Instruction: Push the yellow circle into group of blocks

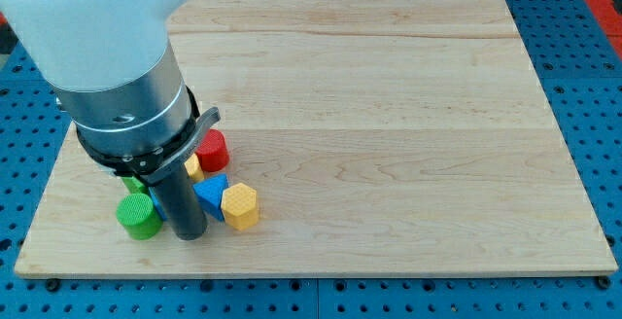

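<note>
The yellow block (240, 206), round-to-hexagonal in outline, lies near the board's bottom left. It touches a blue block (209, 194) on its left. A red block (212, 150) sits above them, with a second yellow block (193, 168) partly hidden beside the rod. A green cylinder (139, 216) stands left of the rod, and another green block (133, 185) peeks out above it. My tip (188, 233) rests on the board between the green cylinder and the blue block, just left of the yellow block.
The wooden board (389, 115) lies on a blue perforated table. The arm's large grey and white body (117, 56) covers the board's top left corner and hides part of the block group.
</note>
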